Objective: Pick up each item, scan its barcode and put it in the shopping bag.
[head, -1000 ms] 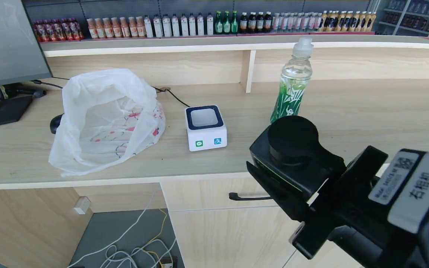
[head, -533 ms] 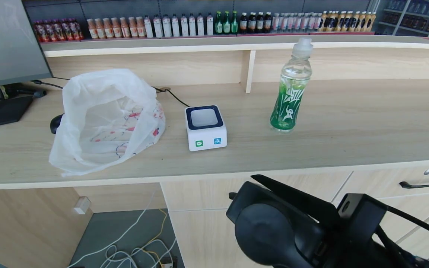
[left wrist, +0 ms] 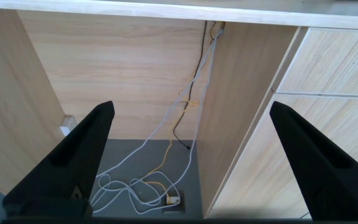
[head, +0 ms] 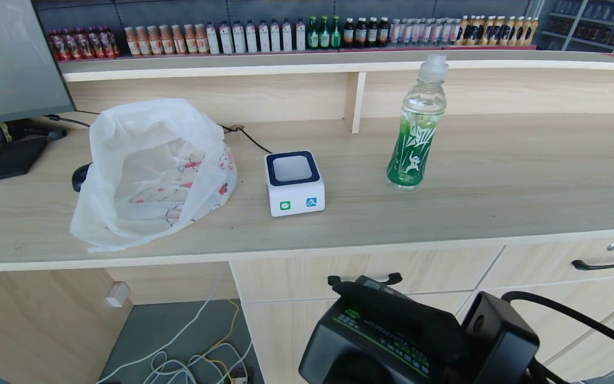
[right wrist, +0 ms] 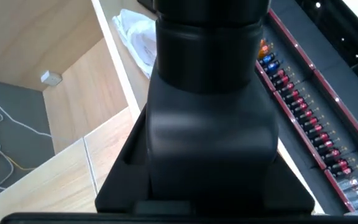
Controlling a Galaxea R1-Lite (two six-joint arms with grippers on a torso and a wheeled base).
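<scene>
The green-labelled drink bottle (head: 415,133) stood upright on the wooden counter (head: 525,181), well apart from the white shopping bag (head: 147,170), which lay slumped with its mouth open. The white barcode scanner (head: 294,182) sat between them, just beside the bag. The left gripper (left wrist: 191,107) hung below the counter edge with its jaws spread wide and nothing between them, facing loose cables (left wrist: 148,180) on the floor. The right arm (head: 403,341) sat low before the drawers; the right gripper was closed on a black object with green print.
</scene>
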